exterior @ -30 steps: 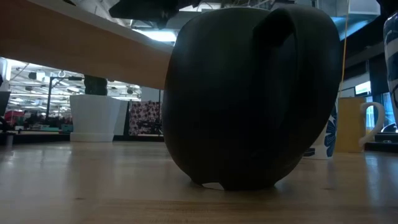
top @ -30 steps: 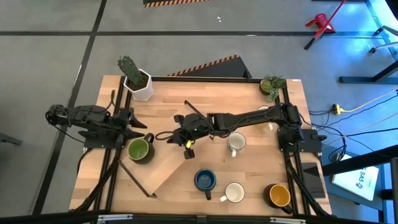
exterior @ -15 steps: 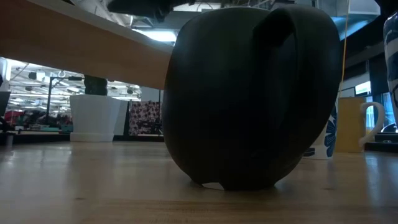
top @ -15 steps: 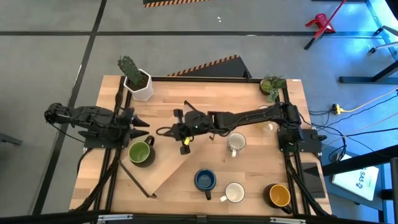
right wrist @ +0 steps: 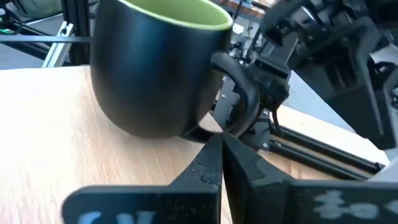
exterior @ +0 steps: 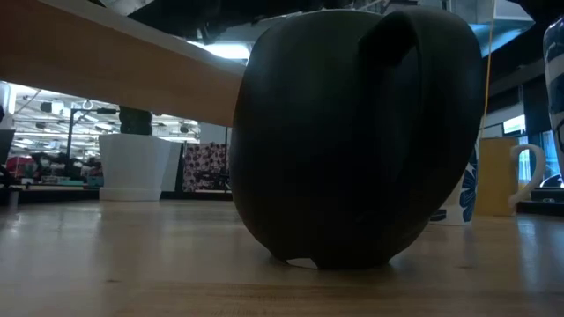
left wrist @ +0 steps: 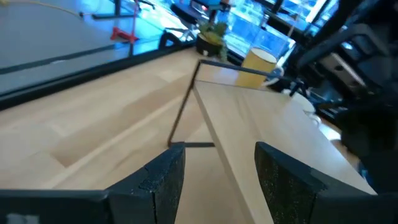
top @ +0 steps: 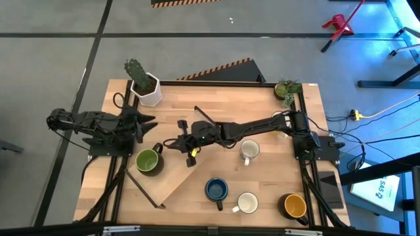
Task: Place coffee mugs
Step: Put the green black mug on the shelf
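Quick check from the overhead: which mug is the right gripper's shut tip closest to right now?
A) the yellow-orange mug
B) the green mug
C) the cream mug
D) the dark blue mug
B: the right gripper sits shut just beside the green mug, near its handle.

Pale matt wood table (top: 262,180), glossy ceramic green mug (top: 147,159), dark matt outside

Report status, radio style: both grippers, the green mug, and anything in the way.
Left gripper open, empty, above the green mug. Right gripper shut, tips at the mug's handle, holding nothing. Mug upright on raised board. Raised board lies just under it.
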Tool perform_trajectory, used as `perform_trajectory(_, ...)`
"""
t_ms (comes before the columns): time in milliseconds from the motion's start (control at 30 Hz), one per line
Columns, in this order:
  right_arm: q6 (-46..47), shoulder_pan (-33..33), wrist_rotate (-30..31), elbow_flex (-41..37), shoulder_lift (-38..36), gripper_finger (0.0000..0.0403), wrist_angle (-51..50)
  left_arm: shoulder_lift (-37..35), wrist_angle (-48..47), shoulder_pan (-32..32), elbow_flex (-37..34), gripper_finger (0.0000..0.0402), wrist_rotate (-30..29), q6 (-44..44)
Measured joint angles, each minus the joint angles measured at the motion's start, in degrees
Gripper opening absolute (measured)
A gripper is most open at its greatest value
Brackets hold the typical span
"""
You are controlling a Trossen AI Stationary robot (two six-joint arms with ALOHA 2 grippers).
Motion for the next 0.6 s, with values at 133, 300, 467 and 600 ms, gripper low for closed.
perform_trajectory(133,-2.2,-0.11,0.82,0.0,0.0,0.0,1.79,-0.02,0.08,0.0,0.32,0.0188,-0.96,-0.04)
perform_trajectory(300,-2.59,-0.09,0.65,1.07,1.05,0.0,3.02,-0.01,1.47,0.0,0.34,0.0188,-0.96,-1.33)
perform_trajectory(467,-4.3,0.0,-0.64,7.56,4.3,0.0,-1.86,0.0,4.19,0.0,0.34,0.0188,-1.03,0.03)
perform_trajectory(600,-7.85,0.0,-0.42,11.34,5.78,0.0,-7.61,-0.01,4.31,0.0,0.34,0.0188,-1.04,0.11)
